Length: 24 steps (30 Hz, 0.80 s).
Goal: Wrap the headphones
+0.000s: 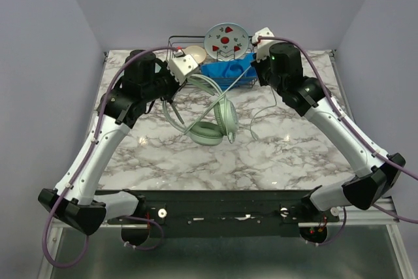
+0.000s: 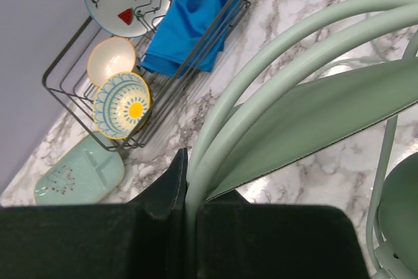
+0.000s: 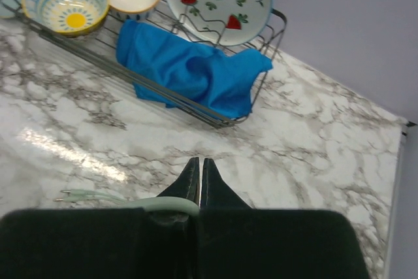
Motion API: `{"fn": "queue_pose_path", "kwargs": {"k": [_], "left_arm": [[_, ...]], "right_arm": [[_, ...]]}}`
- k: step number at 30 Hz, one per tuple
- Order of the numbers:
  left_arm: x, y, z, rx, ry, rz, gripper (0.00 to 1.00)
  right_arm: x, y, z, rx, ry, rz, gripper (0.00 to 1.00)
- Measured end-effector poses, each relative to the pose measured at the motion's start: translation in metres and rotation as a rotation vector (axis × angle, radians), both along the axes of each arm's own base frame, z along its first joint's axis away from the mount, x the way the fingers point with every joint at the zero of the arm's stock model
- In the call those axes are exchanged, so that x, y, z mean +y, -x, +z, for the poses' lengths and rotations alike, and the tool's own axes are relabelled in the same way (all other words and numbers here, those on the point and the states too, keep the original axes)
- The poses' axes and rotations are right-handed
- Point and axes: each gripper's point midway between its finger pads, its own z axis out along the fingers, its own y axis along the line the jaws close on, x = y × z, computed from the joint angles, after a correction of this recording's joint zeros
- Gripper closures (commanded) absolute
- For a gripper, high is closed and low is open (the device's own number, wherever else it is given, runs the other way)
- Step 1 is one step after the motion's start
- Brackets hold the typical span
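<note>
Headphones (image 1: pixel 225 115), one; left gripper (image 2: pixel 188 181) tight on headband (image 2: pixel 294 50); right gripper (image 3: pixel 200 164) tight on cable (image 3: pixel 98 195); two bowls (image 2: pixel 122 104)

glossy marble table (image 1: pixel 274 155), wire rack (image 3: pixel 261 63), soft blue cloth (image 3: pixel 189 70).

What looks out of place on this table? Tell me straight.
The blue cloth: it lies crumpled in the dish rack and spills over its wire rim. The headphones sit askew too, but only because the left gripper pinches their headband and the right gripper their cable.
</note>
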Motion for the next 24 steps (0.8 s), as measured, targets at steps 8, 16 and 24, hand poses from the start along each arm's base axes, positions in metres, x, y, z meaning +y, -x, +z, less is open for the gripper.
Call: {"fn": "queue_pose_path", "kwargs": {"k": [8, 16, 24], "left_arm": [[-0.007, 0.024, 0.067, 0.057, 0.180, 0.007, 1.00], [-0.006, 0.045, 0.167, -0.037, 0.400, 0.024, 1.00], [-0.001, 0.065, 0.220, -0.106, 0.515, 0.012, 1.00]], "right_arm": [[0.056, 0.013, -0.029, 0.043, -0.148, 0.323, 0.55], [0.124, 0.022, -0.060, 0.114, -0.410, 0.575, 0.45], [0.172, 0.013, -0.109, 0.226, -0.543, 0.628, 0.45]]}}
